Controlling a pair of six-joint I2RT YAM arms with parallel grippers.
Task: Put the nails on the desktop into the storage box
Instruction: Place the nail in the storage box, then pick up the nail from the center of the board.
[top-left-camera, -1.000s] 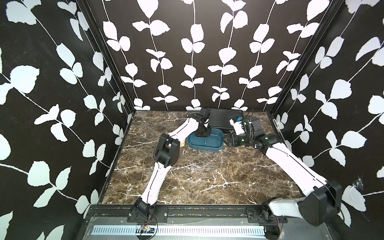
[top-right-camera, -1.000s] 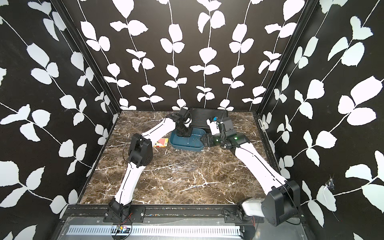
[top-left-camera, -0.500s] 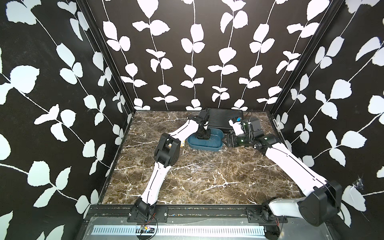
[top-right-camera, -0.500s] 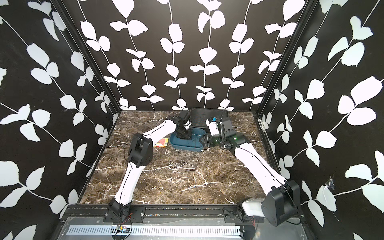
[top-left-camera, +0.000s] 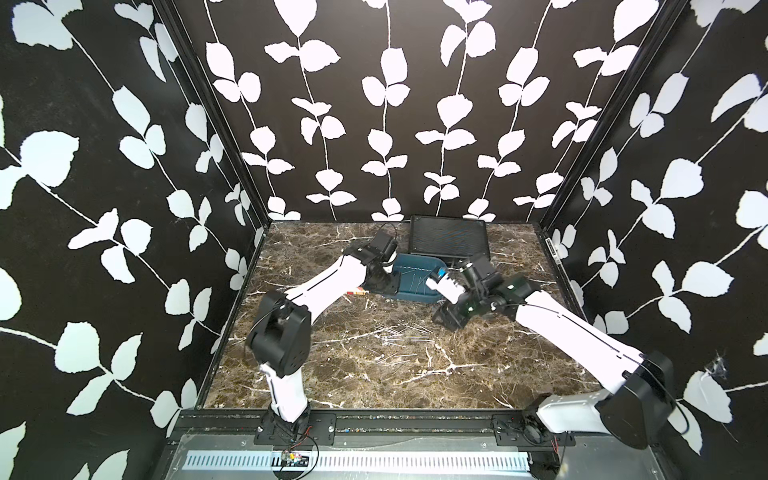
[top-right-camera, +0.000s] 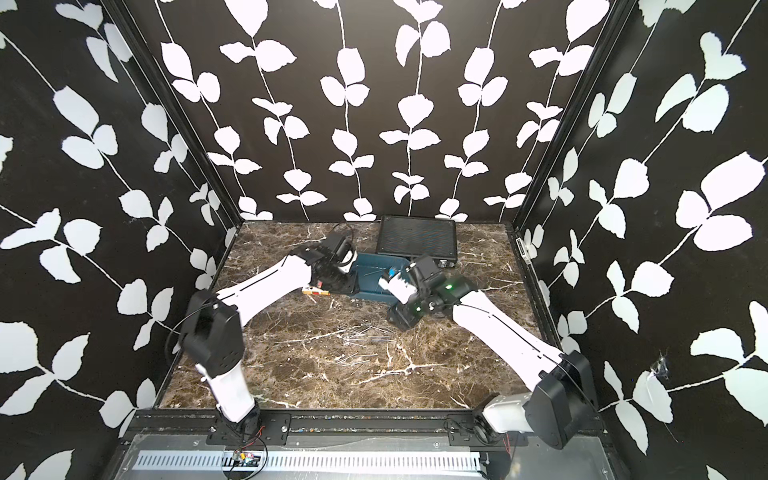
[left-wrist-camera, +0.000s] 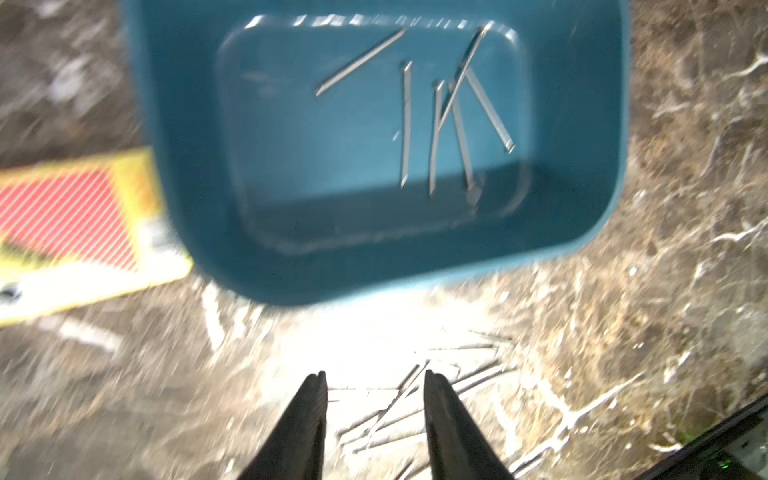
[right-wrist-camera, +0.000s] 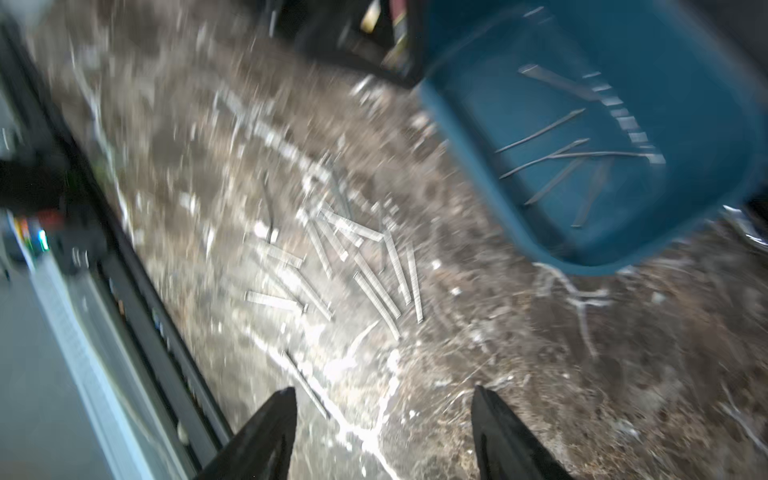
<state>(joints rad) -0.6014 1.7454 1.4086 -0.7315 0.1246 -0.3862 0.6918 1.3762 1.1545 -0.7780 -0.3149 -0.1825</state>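
At the far middle of the bench (top-left-camera: 332, 386): teal storage box (top-left-camera: 409, 270), several nails (left-wrist-camera: 405, 124) inside; loose nails (top-left-camera: 399, 332) scattered nearer. Left pincer (left-wrist-camera: 374, 376) and right pincer (right-wrist-camera: 384, 390) parted, empty. Step, likely: fetching more. Next calls for a low, precise pinch on one thin nail.

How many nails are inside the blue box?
6 nails, all lying in the storage box: one slanted alone, one straight beside it, four crossing in a bunch. Blur may hide another.
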